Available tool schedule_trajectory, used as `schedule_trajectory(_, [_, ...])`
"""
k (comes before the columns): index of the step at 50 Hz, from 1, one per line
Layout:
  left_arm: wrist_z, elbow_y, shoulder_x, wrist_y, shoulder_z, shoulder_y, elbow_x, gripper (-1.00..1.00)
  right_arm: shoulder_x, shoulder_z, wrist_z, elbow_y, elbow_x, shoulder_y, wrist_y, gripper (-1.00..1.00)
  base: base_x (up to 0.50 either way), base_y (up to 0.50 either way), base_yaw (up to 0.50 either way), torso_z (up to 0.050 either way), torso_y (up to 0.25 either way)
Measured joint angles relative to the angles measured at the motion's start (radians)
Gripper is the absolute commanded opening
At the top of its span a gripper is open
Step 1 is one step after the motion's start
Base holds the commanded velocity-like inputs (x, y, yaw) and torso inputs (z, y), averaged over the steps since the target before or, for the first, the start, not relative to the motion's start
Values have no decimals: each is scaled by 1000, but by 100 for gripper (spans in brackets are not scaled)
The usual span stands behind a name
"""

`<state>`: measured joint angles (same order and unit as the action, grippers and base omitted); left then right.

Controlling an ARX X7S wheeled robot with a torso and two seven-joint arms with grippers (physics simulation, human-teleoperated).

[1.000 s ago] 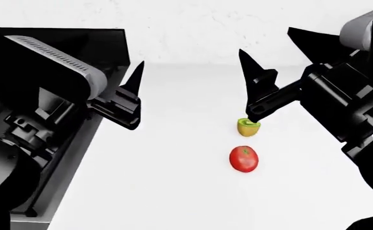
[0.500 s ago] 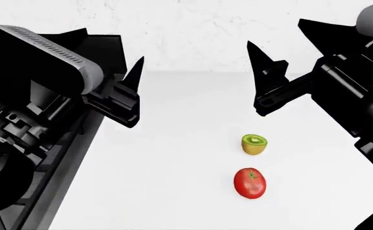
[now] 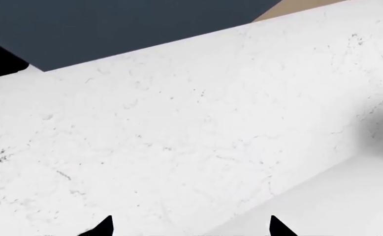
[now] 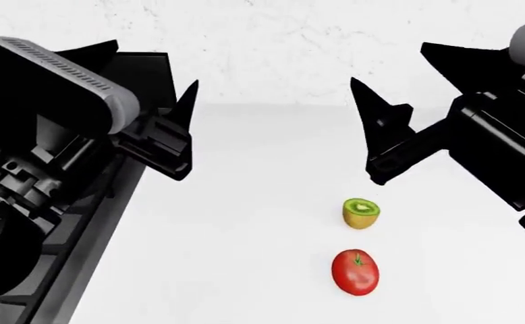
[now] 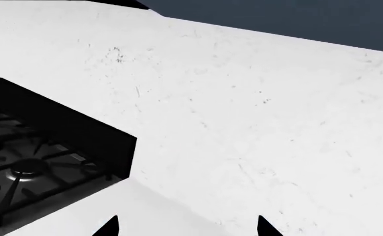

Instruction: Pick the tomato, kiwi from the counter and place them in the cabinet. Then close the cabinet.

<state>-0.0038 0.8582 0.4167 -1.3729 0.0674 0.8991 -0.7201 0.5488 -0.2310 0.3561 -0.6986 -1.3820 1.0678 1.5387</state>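
1. Hanging in the right half of the head view, the right gripper is empty; its own wrist camera shows two dark fingertips set well apart, so it stands open.
2. Mirroring it at left of the frame, the left gripper holds nothing either, and its wrist view shows its two tips spread wide against the speckled white wall.
3. Below the right gripper, in the lower centre-right of the head view, the kiwi sits on the counter, cut face up; the tomato lies just below it in the frame, apart from it.
4. The tomato looks glossy and round, so I judge it likely to slip or roll; closing across its widest middle, gently, seems safest.
5. The halved kiwi should be light and soft; taking it by its skin sides rather than the green face seems best.
6. The black stove fills the left of the frame, well clear of both fruits. Nothing blocks the way down to them; the cabinet itself cannot be made out.
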Motion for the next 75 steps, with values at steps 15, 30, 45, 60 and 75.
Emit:
schedule_trajectory(15, [-5,-5,14,22,0,-16,-4,100,254,45,156,13,-465,3,-32,100,0,0,0,0,0])
schedule_trajectory(30, [-20,-7,17,15,1,-14,-18,100,404,15,118,13,-650,-118,-21,100,0,0,0,0,0])
schedule_trajectory(45, [-36,-1,25,-3,8,-4,-40,100,466,138,95,10,-664,-162,-15,100,0,0,0,0,0])
schedule_trajectory(60, [-46,-1,35,11,5,-15,-48,100,453,175,43,4,-558,-254,-11,100,0,0,0,0,0])
schedule_trajectory(75, [-51,-10,44,40,-3,-34,-47,100,393,182,-115,-16,-305,-383,-19,100,0,0,0,0,0])
